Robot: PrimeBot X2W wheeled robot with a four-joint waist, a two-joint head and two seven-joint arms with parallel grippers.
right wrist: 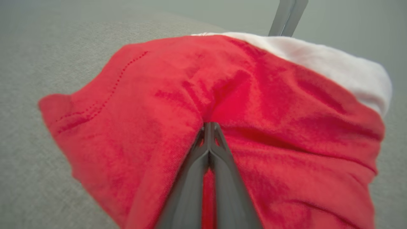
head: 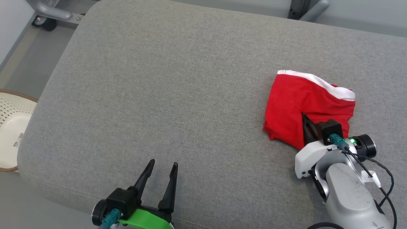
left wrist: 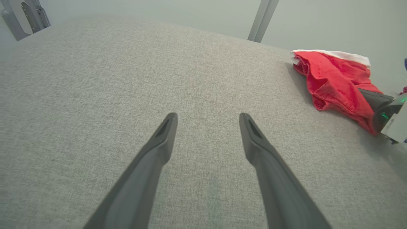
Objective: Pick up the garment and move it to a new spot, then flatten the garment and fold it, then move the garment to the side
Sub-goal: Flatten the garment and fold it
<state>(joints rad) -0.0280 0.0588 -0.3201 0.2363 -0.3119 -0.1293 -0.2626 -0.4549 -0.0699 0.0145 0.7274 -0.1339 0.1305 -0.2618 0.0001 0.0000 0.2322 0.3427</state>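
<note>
Red garment (head: 295, 105) with a white band, folded, on the grey fabric-topped desk (head: 175, 95), about 3 o'clock in head view. Right gripper (head: 304, 120) is clenched on a fold near the garment's 6 o'clock edge, with red cloth pinched between its closed fingers. Left gripper (head: 163, 163) at 7 o'clock, released, fingers spread over bare desk, well apart from the garment. White perforated basket (head: 12, 127) at 9 o'clock, off the desk edge.

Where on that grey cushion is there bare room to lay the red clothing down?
The widest bare stretch of the cushion lies between the open left gripper and the far edge, left of the red garment. A narrower strip runs beyond the garment. The right near corner is crowded: the right gripper is shut on the garment there.
</note>
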